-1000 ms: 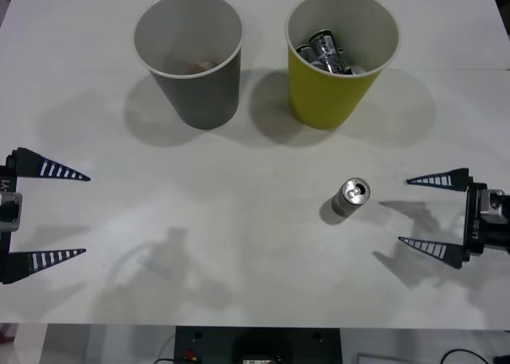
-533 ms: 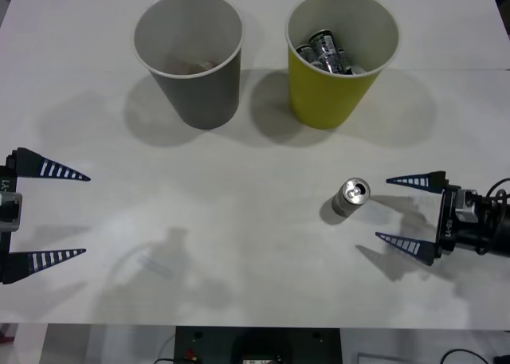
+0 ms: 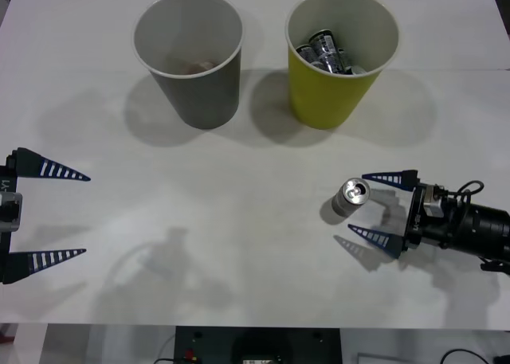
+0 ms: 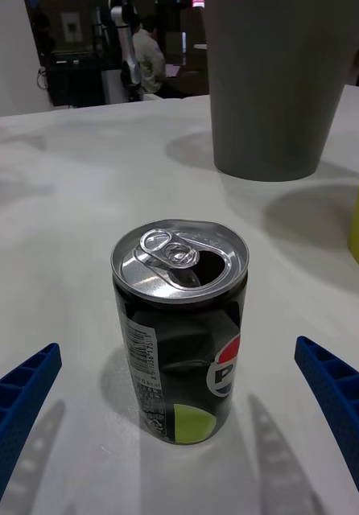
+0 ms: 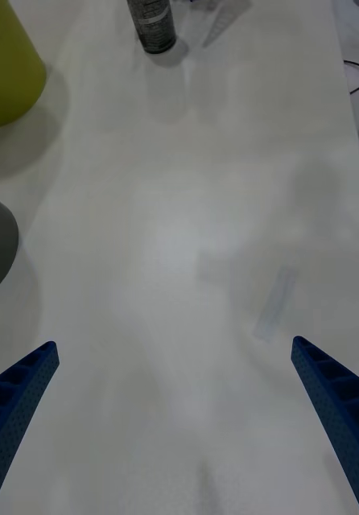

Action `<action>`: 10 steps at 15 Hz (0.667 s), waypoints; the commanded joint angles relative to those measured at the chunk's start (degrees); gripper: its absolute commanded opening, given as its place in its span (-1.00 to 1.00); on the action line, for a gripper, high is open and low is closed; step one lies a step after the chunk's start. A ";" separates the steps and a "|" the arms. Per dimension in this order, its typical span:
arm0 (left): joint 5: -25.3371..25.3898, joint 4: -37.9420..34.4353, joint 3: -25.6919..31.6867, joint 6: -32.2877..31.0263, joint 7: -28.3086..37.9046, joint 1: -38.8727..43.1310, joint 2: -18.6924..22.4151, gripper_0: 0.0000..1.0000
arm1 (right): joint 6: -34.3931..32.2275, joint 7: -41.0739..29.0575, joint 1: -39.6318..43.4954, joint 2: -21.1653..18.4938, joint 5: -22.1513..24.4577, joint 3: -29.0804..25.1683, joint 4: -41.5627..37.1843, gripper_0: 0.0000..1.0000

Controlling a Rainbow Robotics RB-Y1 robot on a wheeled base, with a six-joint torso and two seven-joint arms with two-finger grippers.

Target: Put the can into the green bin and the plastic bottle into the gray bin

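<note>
With our right gripper (image 3: 369, 207) spread wide beside the upright can (image 3: 351, 197), we should straddle its body squarely before closing.

The can (image 3: 350, 197) stands upright on the table, in front of the green bin (image 3: 339, 57) and well apart from it; silver top up, tab opening open, black body with a dent and a green, red and white logo. The green bin stands upright, yellow-green with a white rim, with several cans lying inside. Just beside it, on its left, the gray bin (image 3: 194, 57) stands upright, dark gray with a pale interior.
</note>
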 commanded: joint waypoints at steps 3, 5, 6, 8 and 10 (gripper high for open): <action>0.00 0.00 0.00 0.00 0.00 0.00 0.00 1.00 | 1.44 0.70 -0.88 2.65 0.01 -0.08 0.58 1.00; 0.00 0.00 0.00 0.00 0.00 0.00 0.00 1.00 | 1.70 1.05 -0.88 3.53 0.01 -0.08 0.66 1.00; 0.00 0.00 0.00 0.00 0.00 0.00 0.00 1.00 | 1.79 1.14 -0.88 3.71 0.01 0.01 0.66 1.00; 0.00 0.00 0.00 0.00 0.00 0.00 0.00 1.00 | 1.79 1.40 -0.88 4.06 0.01 0.01 0.66 1.00; 0.00 0.00 0.00 0.00 0.00 0.00 0.00 1.00 | 1.79 1.58 -0.88 4.15 0.01 0.27 0.66 1.00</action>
